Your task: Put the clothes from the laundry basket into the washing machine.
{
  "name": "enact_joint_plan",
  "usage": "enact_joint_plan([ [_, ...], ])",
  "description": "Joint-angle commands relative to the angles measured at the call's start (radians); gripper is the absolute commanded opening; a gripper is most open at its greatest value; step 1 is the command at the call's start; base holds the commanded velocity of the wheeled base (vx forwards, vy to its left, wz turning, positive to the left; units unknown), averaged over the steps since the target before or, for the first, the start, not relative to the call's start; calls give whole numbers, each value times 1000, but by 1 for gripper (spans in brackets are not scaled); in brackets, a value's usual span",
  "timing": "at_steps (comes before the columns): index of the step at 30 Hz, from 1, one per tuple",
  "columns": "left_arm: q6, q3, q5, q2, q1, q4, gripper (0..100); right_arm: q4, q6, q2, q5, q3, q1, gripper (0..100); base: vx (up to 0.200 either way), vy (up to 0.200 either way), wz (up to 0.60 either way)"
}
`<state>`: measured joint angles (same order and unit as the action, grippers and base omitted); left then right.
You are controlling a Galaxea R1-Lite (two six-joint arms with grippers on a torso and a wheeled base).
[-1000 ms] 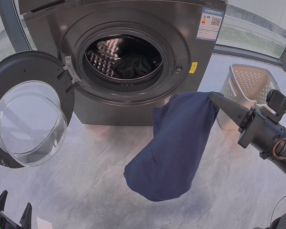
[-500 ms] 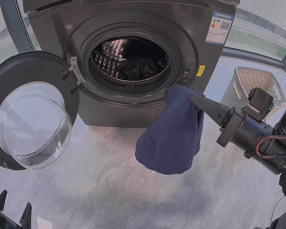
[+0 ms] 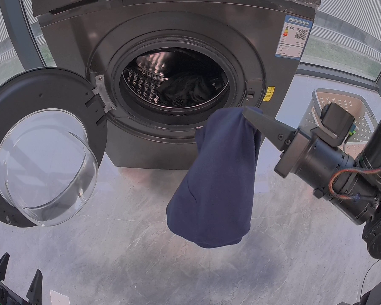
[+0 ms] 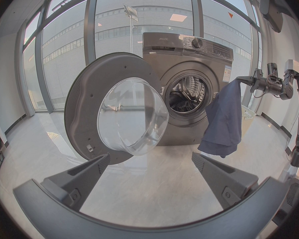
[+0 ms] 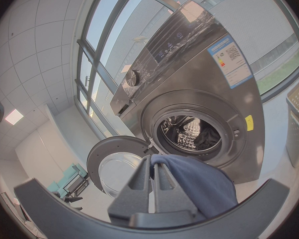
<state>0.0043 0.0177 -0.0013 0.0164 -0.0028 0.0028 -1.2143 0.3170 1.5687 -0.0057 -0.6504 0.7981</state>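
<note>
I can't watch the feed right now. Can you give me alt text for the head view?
The right pincer, shut on a dark blue cloth garment, holds it hanging in front of the grey front-loading washing machine, near the lower right edge of its opening. The round glass-windowed door stands swung open at left; dark clothes lie in the drum.

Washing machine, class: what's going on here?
The right gripper is shut on a dark blue cloth garment, which hangs in front of the grey front-loading washing machine, its round door open. A black garment lies in the drum. The beige perforated plastic laundry basket stands beside the machine. The left gripper is open.
</note>
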Motion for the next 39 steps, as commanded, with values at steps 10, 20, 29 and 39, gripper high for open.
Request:
enact_joint_plan([
  [10, 17, 180, -197, 175, -23, -12, 100, -13, 5, 140, -19, -147, 16, 0, 0, 0, 0],
  [20, 0, 206, -453, 657, -111, -277, 100, -70, 2, 248, -63, -233, 6, 0, 0, 0, 0],
  [29, -27, 257, -451, 1067, -315, -438, 100, -60, 2, 251, -62, -291, 0, 0, 0, 0, 0],
  [39, -107, 275, -453, 1469, -353, -880, 100, -47, 2, 249, -60, -360, 0, 0, 0, 0, 0],
])
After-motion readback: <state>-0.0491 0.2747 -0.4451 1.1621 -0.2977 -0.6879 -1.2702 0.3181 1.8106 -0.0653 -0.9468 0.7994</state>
